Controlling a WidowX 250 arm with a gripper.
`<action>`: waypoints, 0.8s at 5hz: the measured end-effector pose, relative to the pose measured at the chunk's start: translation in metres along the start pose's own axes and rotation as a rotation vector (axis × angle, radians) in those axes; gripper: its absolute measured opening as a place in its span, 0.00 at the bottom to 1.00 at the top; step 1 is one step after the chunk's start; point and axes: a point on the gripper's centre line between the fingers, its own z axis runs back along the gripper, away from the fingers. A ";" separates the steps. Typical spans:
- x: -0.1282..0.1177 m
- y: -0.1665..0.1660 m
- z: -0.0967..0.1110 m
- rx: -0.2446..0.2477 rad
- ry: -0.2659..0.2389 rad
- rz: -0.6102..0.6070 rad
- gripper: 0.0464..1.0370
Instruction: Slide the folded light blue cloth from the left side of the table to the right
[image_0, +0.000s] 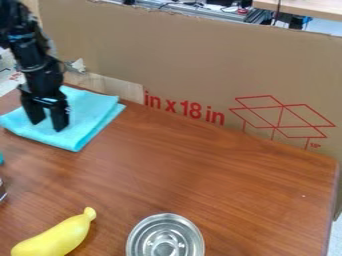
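The black gripper (48, 120) hangs at the upper left over a folded light-blue cloth (87, 122). Its two fingers stand apart, and no object shows between them. The fingertips are low over the cloth; whether they touch it I cannot tell. The cloth lies flat on the brown wooden table (220, 180), its folded layers visible along the right edge.
A yellow banana-like toy (59, 236) lies at the lower left. A round metal bowl or lid (165, 217) sits at the bottom middle. Behind the table stands a cardboard wall (200, 60) with red print. Two partly cut-off objects show at the left edge.
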 end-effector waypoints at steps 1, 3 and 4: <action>0.017 -0.052 -0.003 -0.021 0.018 -0.094 0.96; 0.034 -0.151 -0.009 -0.132 0.034 -0.232 0.96; 0.029 -0.188 -0.017 -0.159 0.076 -0.282 0.96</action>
